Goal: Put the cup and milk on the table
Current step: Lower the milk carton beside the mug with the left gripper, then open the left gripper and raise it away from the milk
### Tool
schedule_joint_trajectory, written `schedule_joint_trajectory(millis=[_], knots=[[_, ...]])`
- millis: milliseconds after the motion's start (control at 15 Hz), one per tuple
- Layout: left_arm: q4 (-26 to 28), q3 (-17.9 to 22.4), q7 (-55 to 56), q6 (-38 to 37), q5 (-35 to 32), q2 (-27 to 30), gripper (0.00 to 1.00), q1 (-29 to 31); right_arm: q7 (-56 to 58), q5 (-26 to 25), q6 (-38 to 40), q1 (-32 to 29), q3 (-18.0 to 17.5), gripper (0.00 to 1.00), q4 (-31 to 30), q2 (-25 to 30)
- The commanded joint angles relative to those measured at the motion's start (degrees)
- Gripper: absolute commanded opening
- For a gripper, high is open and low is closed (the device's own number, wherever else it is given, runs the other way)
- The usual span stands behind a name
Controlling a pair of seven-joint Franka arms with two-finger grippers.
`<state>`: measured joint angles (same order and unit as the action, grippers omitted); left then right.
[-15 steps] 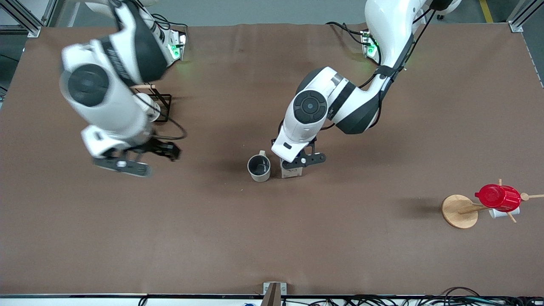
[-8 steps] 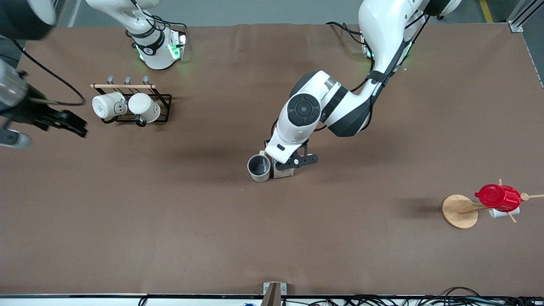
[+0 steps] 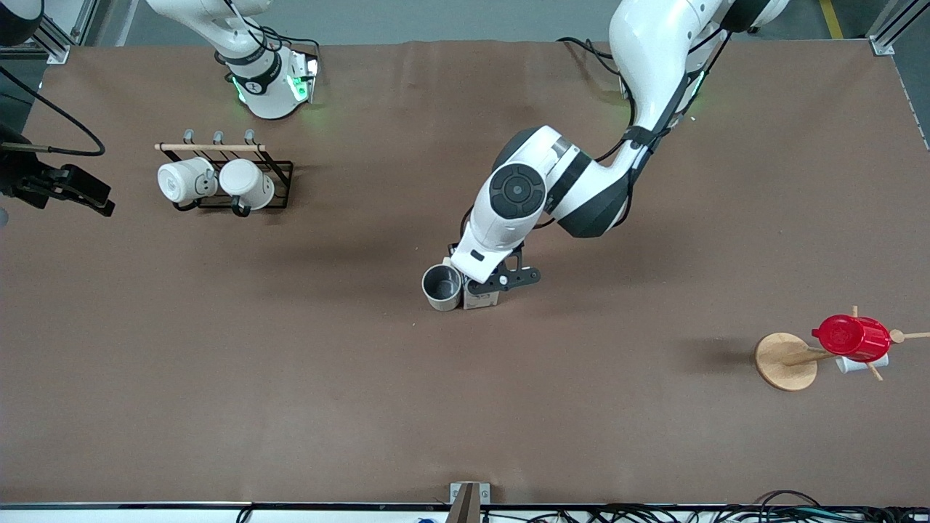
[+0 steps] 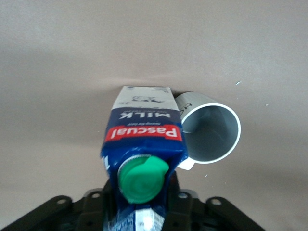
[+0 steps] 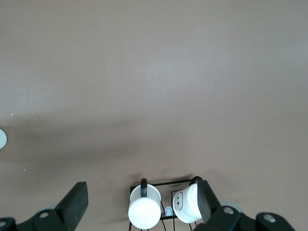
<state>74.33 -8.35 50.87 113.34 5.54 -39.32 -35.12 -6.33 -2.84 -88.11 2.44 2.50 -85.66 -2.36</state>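
The cup (image 3: 442, 288), cream-white with a dark grey inside, stands upright on the brown table (image 3: 465, 407) near its middle. My left gripper (image 3: 495, 279) is opening around the top of the milk (image 3: 480, 298), a blue carton with a green cap, standing upright right beside the cup on the side toward the left arm's end. In the left wrist view the left gripper (image 4: 142, 197) is around the milk (image 4: 143, 137) below its cap, with the cup (image 4: 211, 132) against it. The carton's base touches the table. My right gripper (image 3: 76, 195) is open and empty, up over the table's edge at the right arm's end; in its own view the right gripper (image 5: 142, 202) spans wide.
A black wire rack (image 3: 280, 171) holding two white mugs (image 3: 182, 181) stands near the right arm's base, also in the right wrist view (image 5: 144, 211). A wooden mug tree (image 3: 785, 361) with a red cup (image 3: 851, 337) stands toward the left arm's end.
The right arm has swung further out to the right arm's end. The left gripper has carried the milk a little closer to the cup.
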Motion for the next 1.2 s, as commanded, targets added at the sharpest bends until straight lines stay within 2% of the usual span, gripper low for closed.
schedule_joint_trajectory(millis=[0, 133, 400, 533, 667, 800, 867, 1133], knots=[[-1.47, 0.44, 0.81, 0.39, 0.78, -0.84, 1.0, -0.91, 0.97, 1.17, 0.04, 0.28, 0.14, 1.0, 0.91, 1.04], [-1.47, 0.61, 0.89, -0.05, 0.78, -0.32, 1.0, -0.91, 1.32, 1.25, 4.85, 0.11, 0.13, 1.0, 5.13, 0.43], [-1.55, 1.75, 0.72, -4.96, 0.35, 5.03, 1.0, 0.23, 1.59, 2.31, 5.14, 0.2, 0.22, 1.0, 5.06, 0.25], [-1.55, 4.55, 0.11, -8.29, 0.0, 9.42, 1.0, 0.84, 1.59, 2.31, 5.22, 0.2, 0.22, 1.0, 4.97, 0.25], [-1.47, 7.81, -2.16, -10.76, -3.32, 13.29, 1.0, 1.11, 1.59, 2.31, 5.31, 0.2, 0.22, 1.0, 4.53, 0.25], [-1.38, 9.31, -6.47, -15.06, -8.68, 17.33, 1.0, 1.89, 1.59, 2.31, 5.14, 0.11, 0.22, 1.0, 4.53, 0.25], [-1.38, 9.84, -9.36, -17.08, -11.06, 19.53, 1.0, 4.34, 1.59, 2.31, 5.14, 0.19, 0.22, 1.0, 4.53, 0.25], [-1.11, 9.49, -19.38, -24.11, -10.55, 26.74, 1.0, 12.69, 1.59, 2.31, 5.14, 0.11, 0.22, 1.0, 4.53, 0.25]])
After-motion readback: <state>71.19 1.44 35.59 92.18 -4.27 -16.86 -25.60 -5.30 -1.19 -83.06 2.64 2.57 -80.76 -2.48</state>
